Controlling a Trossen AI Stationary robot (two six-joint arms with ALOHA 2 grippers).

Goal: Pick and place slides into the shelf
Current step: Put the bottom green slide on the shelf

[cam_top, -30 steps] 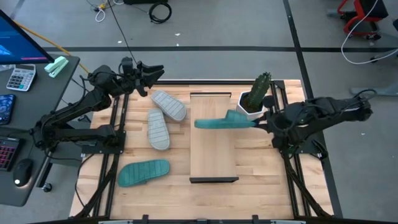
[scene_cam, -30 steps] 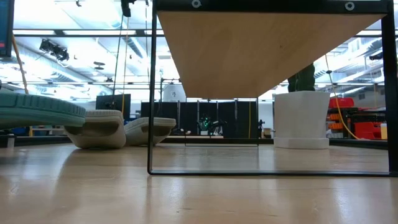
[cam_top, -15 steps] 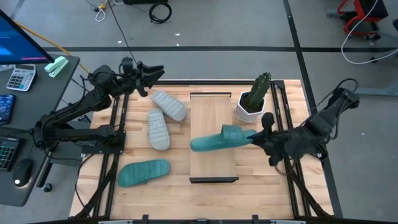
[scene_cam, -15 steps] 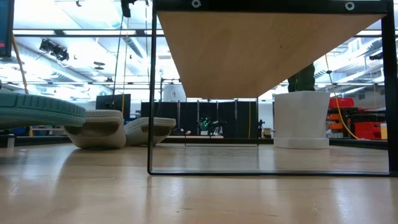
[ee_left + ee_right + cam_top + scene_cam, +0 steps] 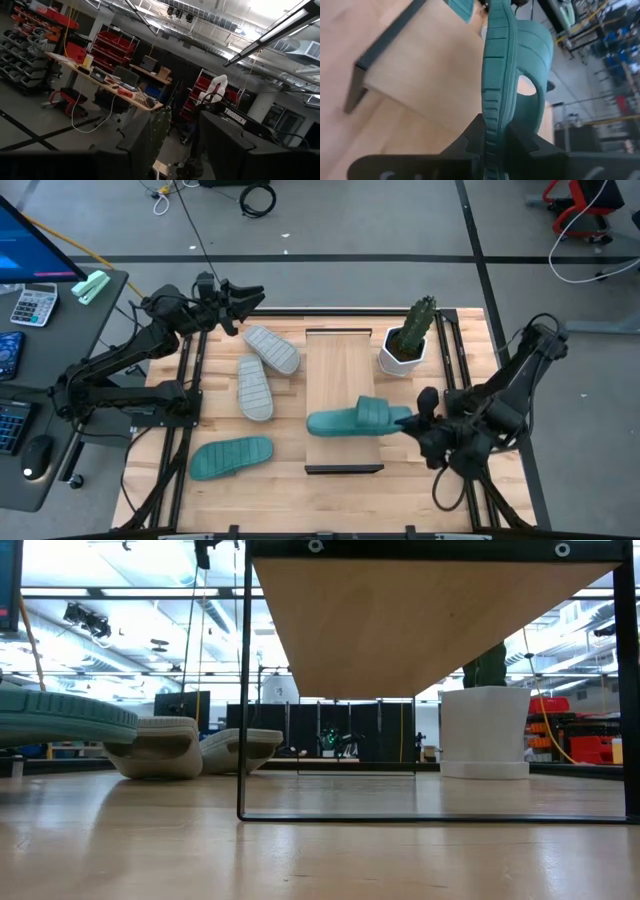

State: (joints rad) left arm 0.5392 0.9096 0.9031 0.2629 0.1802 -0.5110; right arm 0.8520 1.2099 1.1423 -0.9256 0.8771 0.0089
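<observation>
The right gripper (image 5: 412,423) has its two fingers (image 5: 470,142) closed on the toe end of a teal slide (image 5: 355,420), pinching the sole edge between them. From the fingers, the slide reaches out toward the left side of the surface (image 5: 420,480), strap up, and its long axis lies across the shelf (image 5: 340,360), over the part of the board that is near the front edge of the surface. Whether the sole already touches the board, I cannot tell. The coming move turns on this crossing: I judge the slide sits crosswise to the board's length. The left gripper (image 5: 245,298) waits at the back left corner with its fingers partly open and empty. Two grey slides (image 5: 262,370) lie beside the shelf on the left, and the second teal slide (image 5: 230,457) lies near the front left corner.
</observation>
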